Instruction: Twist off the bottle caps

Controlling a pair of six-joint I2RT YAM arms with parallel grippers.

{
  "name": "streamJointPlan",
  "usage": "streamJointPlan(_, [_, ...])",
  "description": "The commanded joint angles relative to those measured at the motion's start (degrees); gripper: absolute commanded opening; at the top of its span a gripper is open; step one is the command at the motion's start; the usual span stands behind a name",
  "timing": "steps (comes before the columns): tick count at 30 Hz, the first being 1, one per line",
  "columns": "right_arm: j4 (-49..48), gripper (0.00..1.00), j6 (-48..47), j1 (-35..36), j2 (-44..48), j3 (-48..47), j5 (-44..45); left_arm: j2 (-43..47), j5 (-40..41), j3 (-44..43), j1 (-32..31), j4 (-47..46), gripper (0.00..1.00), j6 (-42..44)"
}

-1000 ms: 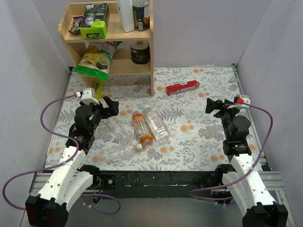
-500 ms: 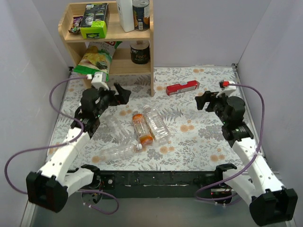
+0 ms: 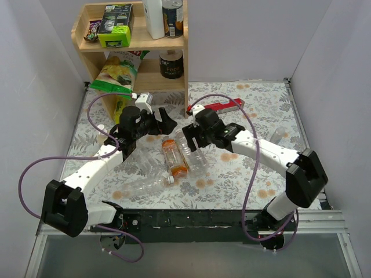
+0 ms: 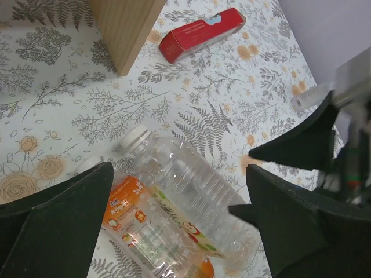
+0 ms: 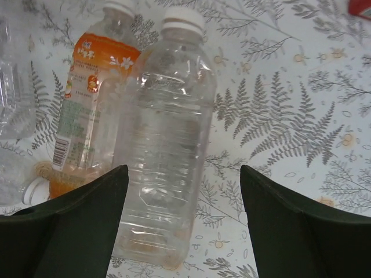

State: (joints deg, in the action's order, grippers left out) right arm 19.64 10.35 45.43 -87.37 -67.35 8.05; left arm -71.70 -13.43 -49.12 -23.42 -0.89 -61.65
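An orange-liquid bottle (image 3: 174,156) and a clear bottle (image 3: 192,153) lie side by side mid-table, caps pointing to the far side. Two more clear bottles (image 3: 148,184) lie nearer the left arm. In the left wrist view the clear bottle's white cap (image 4: 134,137) and the orange bottle's cap (image 4: 88,165) show. My left gripper (image 3: 165,119) (image 4: 179,191) is open above the cap ends, holding nothing. My right gripper (image 3: 194,136) (image 5: 184,191) is open over the clear bottle (image 5: 168,139), its fingers either side of the bottle's base end, beside the orange bottle (image 5: 87,98).
A wooden shelf (image 3: 136,52) with tins, a white container and a snack bag (image 3: 119,72) stands at the back left. A red box (image 3: 223,107) lies behind the right gripper. A small clear object (image 3: 278,134) lies at the right.
Both arms have reached in to the middle. The right arm swung far to the left over the clear bottle. The left gripper moved right, towards the cap ends. The bottles have not moved.
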Motion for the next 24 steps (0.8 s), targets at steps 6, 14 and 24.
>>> streamJointPlan(6, [8.1, 0.87, 2.0, 4.9, -11.6, -11.7, 7.7, 2.8, 7.2, -1.8, 1.3, 0.5, 0.98, -1.4])
streamJointPlan(14, [4.8, 0.89, 2.7, 5.0, -16.8, -13.0, 5.9, 3.1, 7.8, -1.9, 3.8, 1.9, 0.98, -2.6])
streamJointPlan(24, [9.5, 0.89, 3.9, 5.0, -23.2, -16.4, 9.2, 2.3, 5.8, -2.3, 3.9, 1.9, 0.98, -3.0])
